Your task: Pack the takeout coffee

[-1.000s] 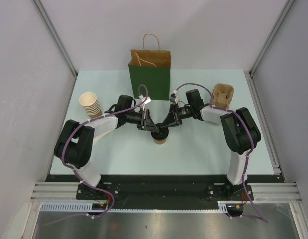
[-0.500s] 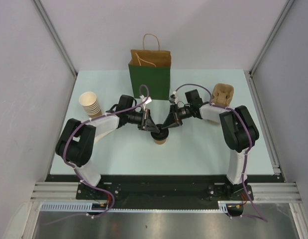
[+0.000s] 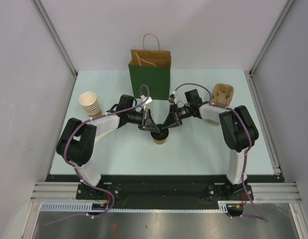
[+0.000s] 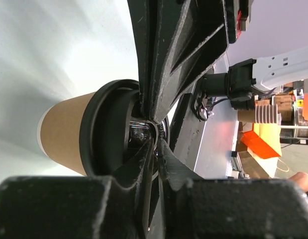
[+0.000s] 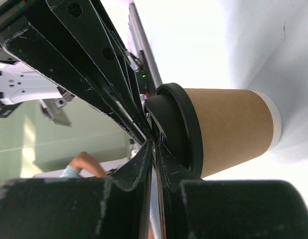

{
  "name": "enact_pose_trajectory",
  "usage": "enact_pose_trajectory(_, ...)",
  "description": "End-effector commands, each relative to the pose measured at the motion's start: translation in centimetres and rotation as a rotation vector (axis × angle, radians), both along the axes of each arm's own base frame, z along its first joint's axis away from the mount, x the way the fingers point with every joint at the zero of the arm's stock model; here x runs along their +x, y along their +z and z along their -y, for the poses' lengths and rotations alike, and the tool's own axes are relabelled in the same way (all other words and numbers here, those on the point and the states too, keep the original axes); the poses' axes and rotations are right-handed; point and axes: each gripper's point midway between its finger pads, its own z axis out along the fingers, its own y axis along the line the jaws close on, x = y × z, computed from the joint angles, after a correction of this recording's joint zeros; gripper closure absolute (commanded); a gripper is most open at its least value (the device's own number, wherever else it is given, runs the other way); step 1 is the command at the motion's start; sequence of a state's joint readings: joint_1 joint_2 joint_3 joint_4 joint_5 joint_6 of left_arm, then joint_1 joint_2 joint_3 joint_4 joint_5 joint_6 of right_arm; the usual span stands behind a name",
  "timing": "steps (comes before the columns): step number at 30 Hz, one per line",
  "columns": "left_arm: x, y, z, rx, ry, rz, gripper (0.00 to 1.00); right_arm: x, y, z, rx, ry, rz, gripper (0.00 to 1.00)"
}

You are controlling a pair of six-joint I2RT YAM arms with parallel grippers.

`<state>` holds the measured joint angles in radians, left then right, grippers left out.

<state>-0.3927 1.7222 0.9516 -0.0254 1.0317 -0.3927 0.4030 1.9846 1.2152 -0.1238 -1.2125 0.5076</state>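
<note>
The takeout coffee (image 3: pixel 160 139), a tan paper cup (image 4: pixel 61 134) with a black lid (image 4: pixel 101 132), stands upright mid-table in front of the green bag (image 3: pixel 149 79). My left gripper (image 3: pixel 153 128) reaches in from the left and my right gripper (image 3: pixel 165 129) from the right; their tips meet over the lid. In the left wrist view my left gripper (image 4: pixel 156 142) is shut, its tips against the lid's raised top. In the right wrist view my right gripper (image 5: pixel 154 144) is shut too, its tips touching the lid (image 5: pixel 186 129) of the cup (image 5: pixel 228 129). Neither clearly pinches anything.
A stack of lidless paper cups (image 3: pixel 90 104) stands at the left of the table. A brown pulp cup carrier (image 3: pixel 223 94) sits at the right, behind my right arm. The green bag stands upright and open at the back, one handle up and the other folded down into it.
The left arm's elbow has drifted slightly to the right. Both gripper tips have stayed on the cup's lid, and the cup has not moved.
</note>
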Motion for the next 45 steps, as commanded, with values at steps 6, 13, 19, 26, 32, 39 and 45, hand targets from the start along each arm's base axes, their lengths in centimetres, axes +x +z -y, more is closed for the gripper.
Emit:
enact_pose_trajectory(6,-0.3,4.4,-0.2,-0.023,-0.005,0.15,0.78,-1.5,2.7,-1.2,-0.001,0.001,0.175,0.8)
enact_pose_trajectory(13,-2.1,4.6,0.3,-0.026,-0.039,0.158,0.76,-3.2,3.8,-1.6,0.028,0.059,0.18,0.76)
enact_pose_trajectory(19,-1.7,1.3,0.4,0.028,-0.023,0.081,0.76,-3.4,1.2,-1.3,-0.014,0.069,0.111,0.76)
enact_pose_trajectory(26,-1.3,0.4,0.4,0.048,-0.026,0.057,0.75,-2.9,0.6,-0.8,-0.036,0.051,0.113,0.76)
enact_pose_trajectory(32,-1.6,6.5,0.4,-0.03,-0.048,0.231,0.56,-2.7,5.3,-1.2,0.048,0.041,0.22,0.69)
enact_pose_trajectory(39,0.6,9.9,-1.7,0.157,0.047,0.456,0.09,-0.9,10.7,0.6,0.079,-0.043,0.348,0.51)
enact_pose_trajectory(45,2.2,8.9,-2.6,0.462,0.043,0.695,0.01,1.2,9.9,4.9,-0.093,-0.184,0.446,0.28)
